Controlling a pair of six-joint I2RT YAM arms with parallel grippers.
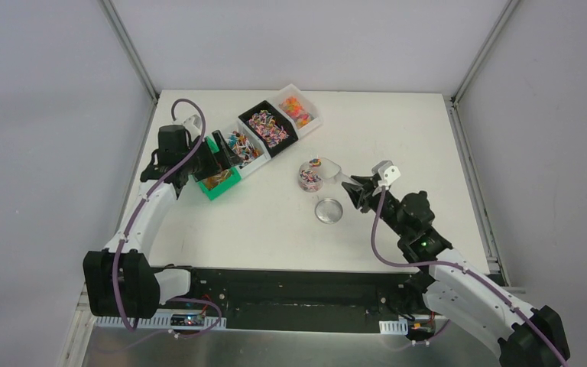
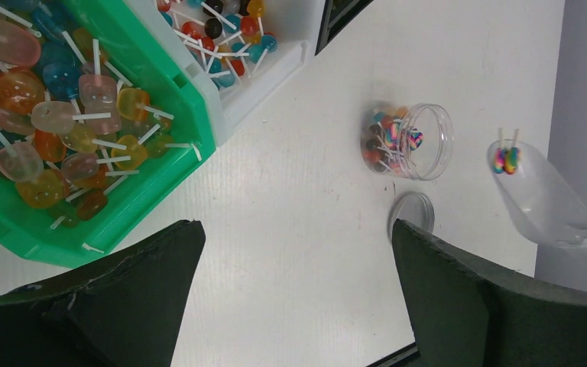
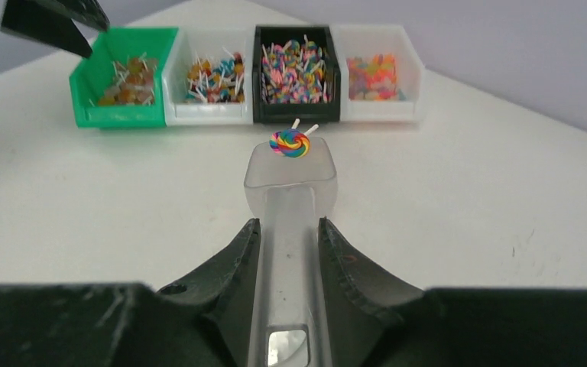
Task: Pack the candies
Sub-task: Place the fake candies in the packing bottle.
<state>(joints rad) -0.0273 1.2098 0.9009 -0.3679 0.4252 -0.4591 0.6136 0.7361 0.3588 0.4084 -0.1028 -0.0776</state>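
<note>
Two rainbow lollipops (image 3: 290, 143) ride the scoop (image 3: 290, 187) pinched in the right gripper (image 3: 290, 229) (left gripper (image 2: 294, 229) wide apart), so tip slowly over the jar (image 1: 310, 176).

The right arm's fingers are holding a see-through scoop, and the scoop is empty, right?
Not empty. The right arm's fingers are holding the see-through scoop, but rainbow swirl lollipops sit at its front end. The right wrist view shows it.
</note>
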